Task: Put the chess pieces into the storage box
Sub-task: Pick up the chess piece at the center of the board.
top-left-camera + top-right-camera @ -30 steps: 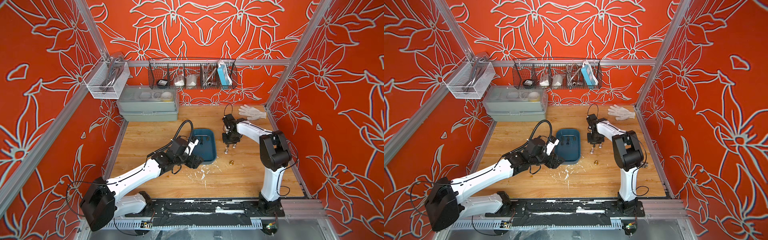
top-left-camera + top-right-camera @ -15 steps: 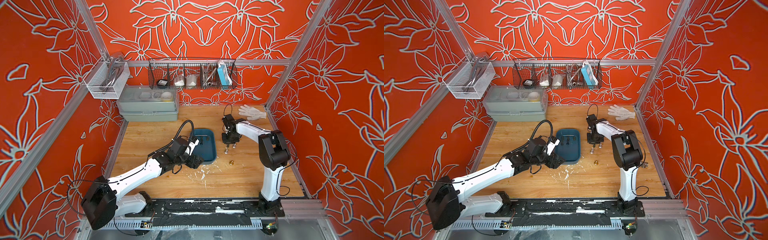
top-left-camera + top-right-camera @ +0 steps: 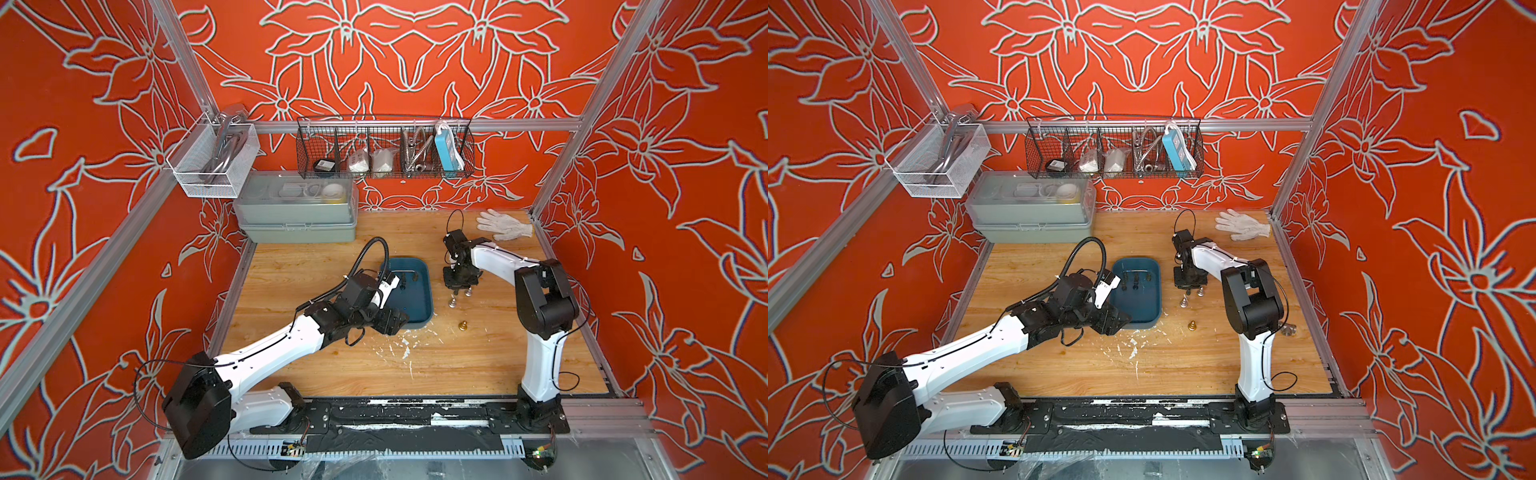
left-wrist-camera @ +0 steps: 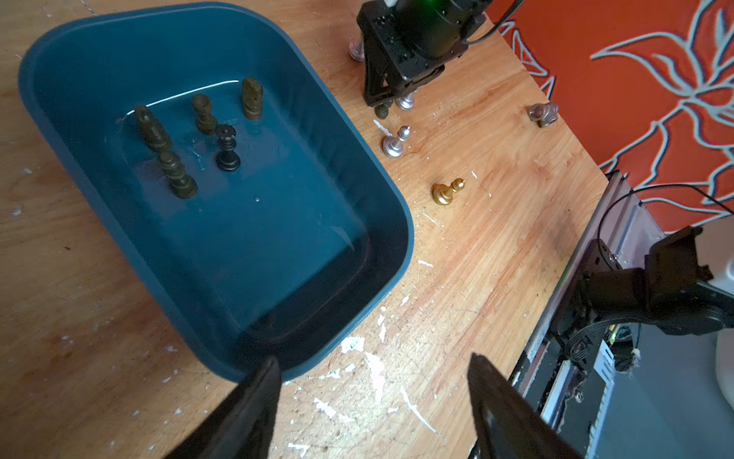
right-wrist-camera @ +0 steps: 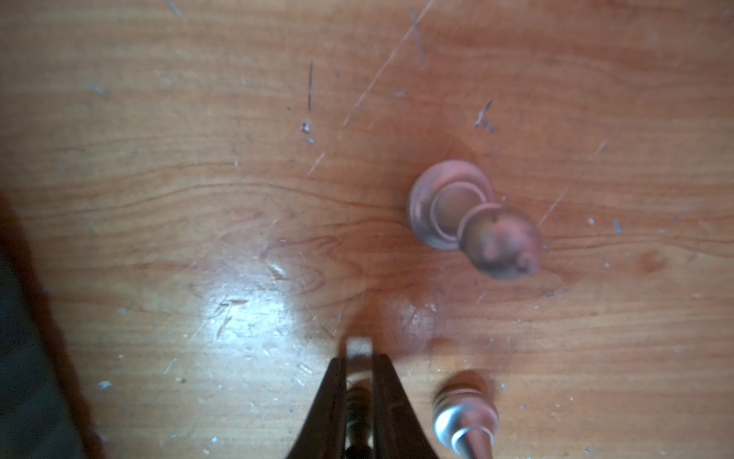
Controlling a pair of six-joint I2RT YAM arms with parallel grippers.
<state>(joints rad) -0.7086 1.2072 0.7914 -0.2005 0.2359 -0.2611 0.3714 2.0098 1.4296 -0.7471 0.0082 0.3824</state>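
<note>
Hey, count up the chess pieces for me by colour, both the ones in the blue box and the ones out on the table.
Dark pieces: 6 (5 in the storage box, 1 clamped in the right gripper)
Silver pieces: 4 (3 standing, 1 lying on its side)
Gold piece: 1
Total: 11

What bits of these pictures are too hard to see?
1) Right wrist view: dark piece, mostly hidden by the right tool gripping it.
2) Same view: silver piece, cut off by the edge; pawn, blurred.
3) Top views: pieces in the box, too small to tell apart.
</note>
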